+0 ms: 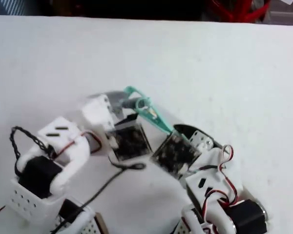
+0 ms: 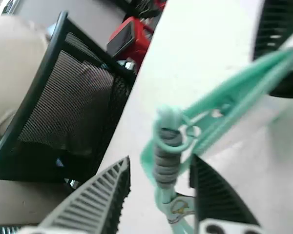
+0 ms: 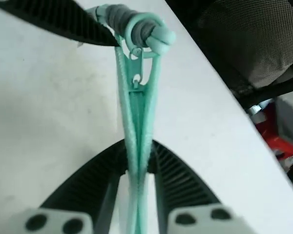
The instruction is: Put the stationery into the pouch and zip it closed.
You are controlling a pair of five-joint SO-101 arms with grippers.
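Right hand (image 3: 136,146) clenched on the edge of the teal pouch (image 3: 136,107), likely as an anchor so the zip can be drawn against it. Left hand (image 2: 160,161) released, jaws straddling the grey ribbed pull (image 2: 166,156) with a gap on one side; judged lined up to take it. Pouch held edge-up over the desk (image 1: 210,63), pull at its 10 o'clock end, right hand at 4 o'clock. Count: 1 pouch, 1 pull, 2 hands. Contents hidden

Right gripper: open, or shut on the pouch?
Shut: the right gripper pinches the teal pouch from both sides, with no gap.
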